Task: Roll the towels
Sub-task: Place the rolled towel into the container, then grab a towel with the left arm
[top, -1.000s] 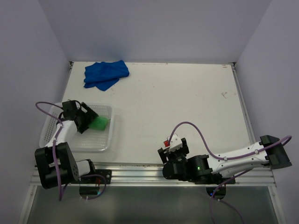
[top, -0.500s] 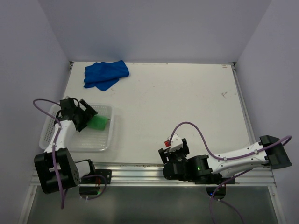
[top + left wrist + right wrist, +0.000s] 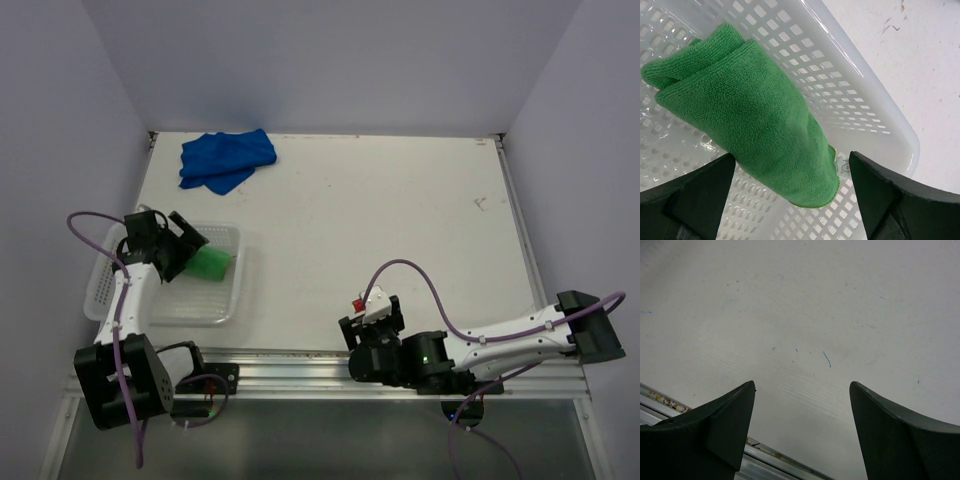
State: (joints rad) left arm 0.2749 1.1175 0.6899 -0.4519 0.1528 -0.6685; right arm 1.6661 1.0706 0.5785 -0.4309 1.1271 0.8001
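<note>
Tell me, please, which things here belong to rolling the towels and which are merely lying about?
Belong to the job:
green towel, lying in the white basket
blue towel, bunched at the far left of the table
white basket

Just lying about:
table

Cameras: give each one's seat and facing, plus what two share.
Top external: above, behind the arms, looking down on the table; left gripper and right gripper show.
Left wrist: on the left arm, facing down at the green towel in the basket; left fingers low.
Right wrist: on the right arm, facing bare table by the front rail; right fingers low.
Shared: top and left wrist both show green towel and basket.
</note>
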